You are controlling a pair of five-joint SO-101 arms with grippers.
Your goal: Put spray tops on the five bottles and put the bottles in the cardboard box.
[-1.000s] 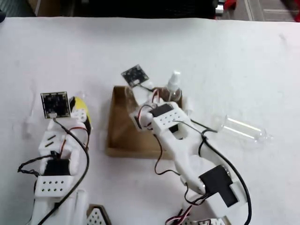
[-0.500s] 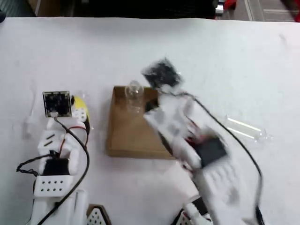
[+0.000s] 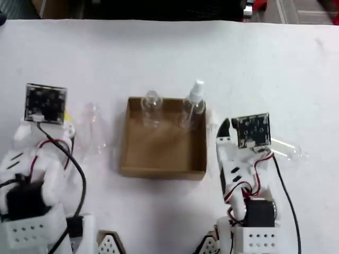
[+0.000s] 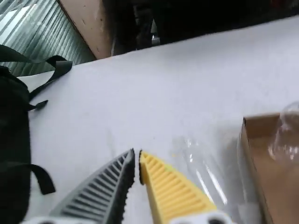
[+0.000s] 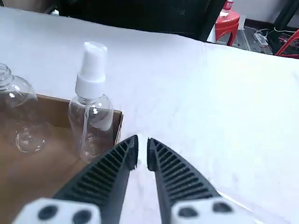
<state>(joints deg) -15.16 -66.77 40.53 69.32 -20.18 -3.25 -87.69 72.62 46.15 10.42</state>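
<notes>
Left of the cardboard box [image 3: 161, 156], the left end effector [image 4: 137, 157], clenched empty, sits by a loose bottle [image 3: 93, 132] awaiting pickup; inside stand an uncapped bottle [image 3: 151, 108] and a spray-topped bottle [image 3: 194, 108]; right of the box, the right end effector [image 5: 141, 143], slightly open and empty too, flanks a second loose bottle [image 3: 280, 147].

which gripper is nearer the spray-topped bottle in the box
Right. The right gripper sits just outside the box wall beside the spray-topped bottle; the left gripper is past the box's opposite side.
</notes>
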